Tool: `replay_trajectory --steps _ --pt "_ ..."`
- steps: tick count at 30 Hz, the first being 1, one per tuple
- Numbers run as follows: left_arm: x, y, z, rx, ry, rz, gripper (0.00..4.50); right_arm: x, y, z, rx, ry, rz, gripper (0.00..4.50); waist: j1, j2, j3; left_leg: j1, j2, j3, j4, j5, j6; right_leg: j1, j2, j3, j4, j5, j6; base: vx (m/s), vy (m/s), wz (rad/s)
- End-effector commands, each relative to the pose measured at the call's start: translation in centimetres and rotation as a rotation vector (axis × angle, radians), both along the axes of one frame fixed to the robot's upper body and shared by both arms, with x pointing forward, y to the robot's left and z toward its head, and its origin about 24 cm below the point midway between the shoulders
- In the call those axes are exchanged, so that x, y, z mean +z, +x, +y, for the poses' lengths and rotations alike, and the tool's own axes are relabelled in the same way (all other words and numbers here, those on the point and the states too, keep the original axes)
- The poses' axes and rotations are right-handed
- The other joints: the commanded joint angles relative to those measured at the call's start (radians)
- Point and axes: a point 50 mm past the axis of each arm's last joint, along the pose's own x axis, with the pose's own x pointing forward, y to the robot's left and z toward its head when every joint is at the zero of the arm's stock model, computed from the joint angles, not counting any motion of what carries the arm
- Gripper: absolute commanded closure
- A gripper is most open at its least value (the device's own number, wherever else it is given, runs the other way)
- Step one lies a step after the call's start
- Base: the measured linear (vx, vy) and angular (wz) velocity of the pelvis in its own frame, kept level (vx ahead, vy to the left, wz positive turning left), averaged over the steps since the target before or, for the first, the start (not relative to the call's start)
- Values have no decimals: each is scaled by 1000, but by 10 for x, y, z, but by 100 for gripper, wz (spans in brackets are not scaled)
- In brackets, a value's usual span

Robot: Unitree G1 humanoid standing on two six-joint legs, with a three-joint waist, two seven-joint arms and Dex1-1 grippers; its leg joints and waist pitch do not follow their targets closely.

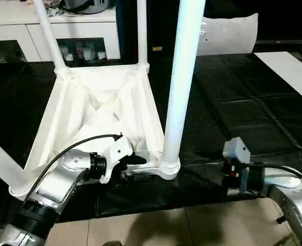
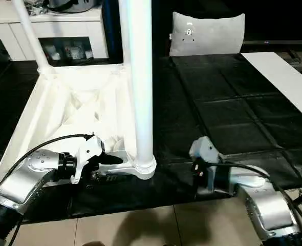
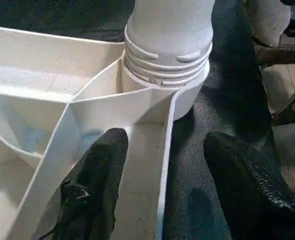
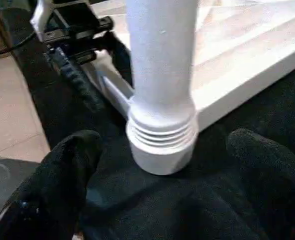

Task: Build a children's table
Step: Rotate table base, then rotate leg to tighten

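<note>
The children's table top [image 1: 89, 110] lies upside down on the black mat, ribbed underside up. Its white legs stand upright in the corner sockets: one at the near right [image 1: 181, 77], two at the far corners [image 1: 48, 31] [image 1: 142, 31], and one at the near left [image 1: 2, 164]. My left gripper [image 3: 162, 145] is open astride the near rim beside the near-right socket [image 1: 169, 166], with one finger [image 3: 97, 175] inside the top and the other on the mat. My right gripper [image 4: 165, 140] stands open to the right of that leg, apart from it and facing its base.
A grey-white cushion [image 2: 207, 33] leans at the back. A white cabinet [image 1: 38, 31] stands at the back left and a white board [image 1: 289, 66] lies at the right. The mat [image 1: 243, 102] ends at tiled floor [image 1: 166, 225] close to my arms.
</note>
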Motion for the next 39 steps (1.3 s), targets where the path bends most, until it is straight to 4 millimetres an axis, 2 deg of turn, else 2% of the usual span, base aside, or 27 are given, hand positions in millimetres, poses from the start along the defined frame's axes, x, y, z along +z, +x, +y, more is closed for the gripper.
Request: replay_trajectory --steps 1,4,7,9,12,15,18,26,30,32,36,37,39 --pt "1 2 2 -3 22 3 200 8 2 2 24 -3 -23 0 4 -3 -63 2 50 -27 -69 -171 60 55 -83 65 -114 -479 101 0 0 0" --pt "0 3 5 -13 29 17 225 10 3 3 31 1 -22 0 3 -2 -64 2 55 -30 -72 -171 59 58 -87 69 -110 -456 89 0 0 0" --pt "0 4 7 -14 29 21 243 10 4 4 32 3 -23 0 3 -5 -67 1 61 -33 -74 -151 60 60 -92 76 -99 -409 61 0 0 0" --pt "0 5 7 -15 28 25 257 10 4 4 34 4 -23 0 4 -3 -67 -1 62 -32 -74 -135 64 62 -95 80 -94 -387 40 0 0 0" --pt "-1 5 8 -24 37 37 278 10 5 4 38 6 -20 0 4 -3 -66 0 61 -30 -74 -131 67 62 -95 81 -94 -385 27 0 0 0" --pt "-2 5 7 -35 41 46 312 11 5 5 41 9 -17 0 4 -2 -64 1 60 -30 -74 -140 64 62 -95 80 -98 -404 31 0 0 0" --pt "-3 4 5 -46 39 55 324 10 5 5 40 10 -12 0 2 0 -62 3 62 -31 -76 -159 58 62 -96 79 -101 -421 34 0 0 0" --pt "-6 2 5 -63 65 62 391 11 4 5 40 12 -8 0 2 -1 -61 6 60 -30 -76 -166 56 61 -95 78 -104 -434 40 0 0 0" --pt "-9 1 7 -77 101 50 412 11 5 5 40 12 -8 0 1 -2 -59 9 58 -30 -77 -181 53 60 -95 75 -110 -467 55 0 0 0" --pt "-10 0 7 -90 120 43 443 11 6 6 39 13 -10 0 0 -2 -58 10 56 -30 -77 -189 51 60 -93 74 -113 -480 64 0 0 0" --pt "-9 -1 6 -135 136 31 448 11 10 9 43 15 -25 0 -5 -1 -57 16 55 -31 -77 -212 46 60 -94 70 -119 -502 73 0 0 0" --pt "-9 -2 5 -153 136 31 448 11 10 10 54 16 -25 0 -5 2 -58 15 55 -32 -78 -212 44 61 -94 70 -118 -500 71 0 0 0" --pt "-6 -5 3 -203 125 41 448 11 13 13 93 22 -27 0 -7 1 -60 13 57 -33 -79 -203 46 62 -95 73 -113 -477 60 0 0 0"
